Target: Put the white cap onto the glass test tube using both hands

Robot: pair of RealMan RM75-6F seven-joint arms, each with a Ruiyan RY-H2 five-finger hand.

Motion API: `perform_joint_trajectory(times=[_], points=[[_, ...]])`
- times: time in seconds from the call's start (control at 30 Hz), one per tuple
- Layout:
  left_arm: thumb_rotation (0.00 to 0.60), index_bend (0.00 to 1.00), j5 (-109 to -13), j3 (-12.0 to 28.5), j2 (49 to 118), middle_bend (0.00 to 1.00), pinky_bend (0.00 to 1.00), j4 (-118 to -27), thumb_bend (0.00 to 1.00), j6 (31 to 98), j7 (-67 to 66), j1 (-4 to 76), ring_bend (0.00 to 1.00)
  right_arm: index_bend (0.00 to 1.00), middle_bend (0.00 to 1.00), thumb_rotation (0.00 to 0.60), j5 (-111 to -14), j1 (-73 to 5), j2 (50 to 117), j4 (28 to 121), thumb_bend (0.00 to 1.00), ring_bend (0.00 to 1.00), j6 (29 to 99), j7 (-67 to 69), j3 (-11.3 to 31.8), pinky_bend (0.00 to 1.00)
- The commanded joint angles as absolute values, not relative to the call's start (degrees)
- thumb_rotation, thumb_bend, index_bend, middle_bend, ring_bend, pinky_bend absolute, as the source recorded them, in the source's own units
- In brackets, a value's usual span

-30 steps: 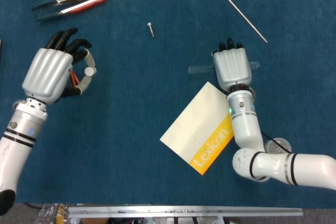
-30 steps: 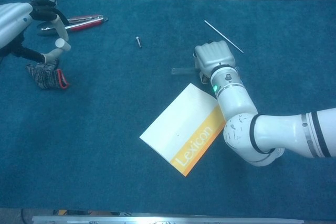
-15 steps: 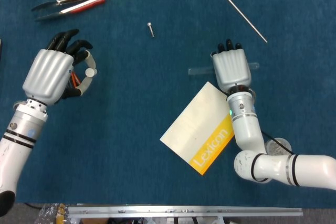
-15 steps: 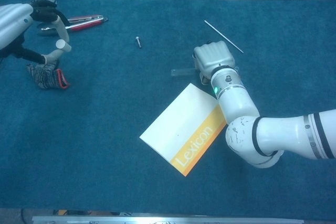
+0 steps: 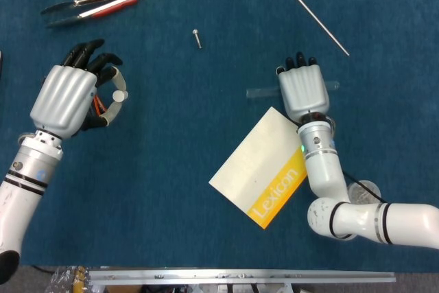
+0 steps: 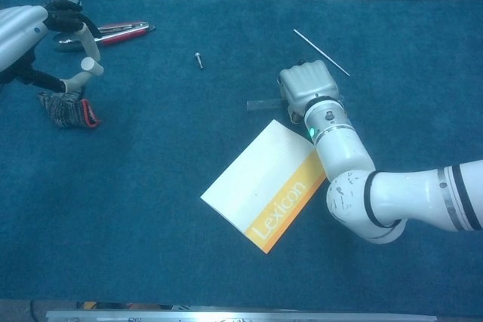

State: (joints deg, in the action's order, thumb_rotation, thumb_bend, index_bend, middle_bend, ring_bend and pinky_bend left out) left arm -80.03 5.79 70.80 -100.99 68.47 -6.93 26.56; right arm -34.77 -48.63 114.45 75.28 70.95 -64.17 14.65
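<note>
**Tube may roll away under the right hand**

The right hand [image 5: 302,90] lies palm-down over the glass test tube [image 5: 258,92]; whether its fingers grip is hidden. Clear, slim and flat on the cloth, it could slip or roll. The left hand [image 5: 68,97] pinches the white cap [image 5: 119,95], well apart.

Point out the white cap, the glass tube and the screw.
white cap [image 5: 119,94], head view, its round end.
glass tube [image 5: 260,92], head view, its left end.
screw [image 5: 197,38], head view, its shaft.
</note>
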Motion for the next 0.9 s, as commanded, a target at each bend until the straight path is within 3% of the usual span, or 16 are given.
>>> perform_joint_trajectory(times=[0.03,0.67,0.9], points=[[0.600,0.55,-80.0,5.8,70.8,0.28,0.09,-101.1,0.38,68.4,-6.9,26.6,0.09,0.37,0.24,0.600,-34.8,-48.6,114.4,75.2,0.39,0.13,70.9,-64.2,14.6,0.25],[0.600,0.55,-80.4,5.7,70.6,0.28,0.09,-101.8,0.38,68.2,-7.2,26.8,0.09,0.36,0.23,0.600,-36.8,-47.2,113.1,77.1,0.26,0.13,72.0,-61.7,15.2,0.25],[0.600,0.55,-80.4,5.8,70.7,0.28,0.09,-102.3,0.38,68.0,-7.9,27.0,0.09,0.43,0.23,0.600,-36.1,-45.8,111.1,79.7,0.23,0.13,70.7,-58.5,16.1,0.25]])
